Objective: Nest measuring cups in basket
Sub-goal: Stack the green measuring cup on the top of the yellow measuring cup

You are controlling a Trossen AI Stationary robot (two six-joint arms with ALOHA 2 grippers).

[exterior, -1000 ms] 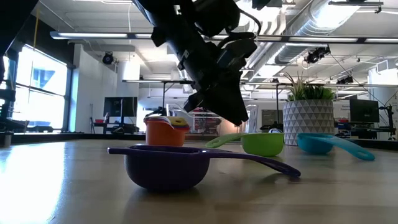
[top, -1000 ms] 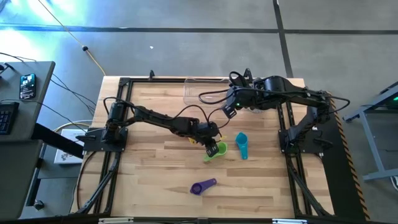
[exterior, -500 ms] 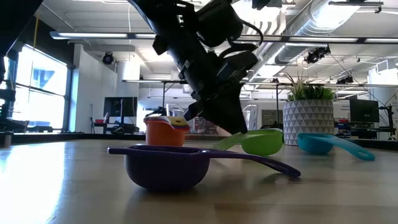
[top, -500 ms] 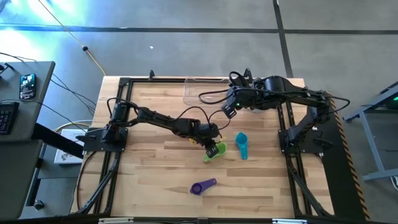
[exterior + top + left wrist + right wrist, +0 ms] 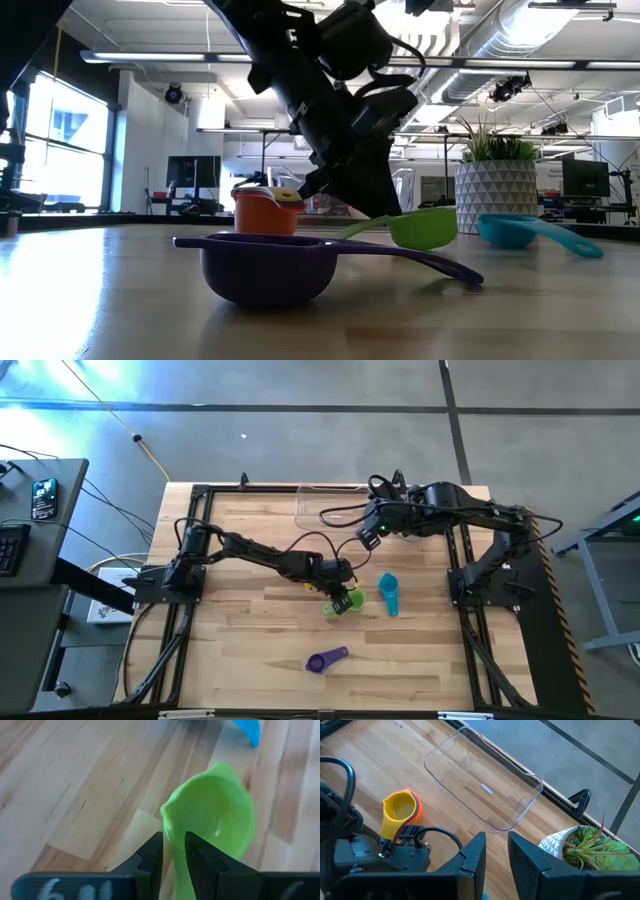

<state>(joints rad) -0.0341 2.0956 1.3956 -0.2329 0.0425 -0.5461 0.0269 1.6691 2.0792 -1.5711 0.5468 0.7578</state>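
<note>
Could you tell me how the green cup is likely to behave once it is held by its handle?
Probably stiff: the green cup should keep its shape with only its handle between the left gripper's fingers. It looks light, thin plastic. With the bowl hanging beyond the grip, it may pivot.

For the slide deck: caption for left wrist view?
Left gripper lowering over the green cup's handle above the wooden table.
</note>
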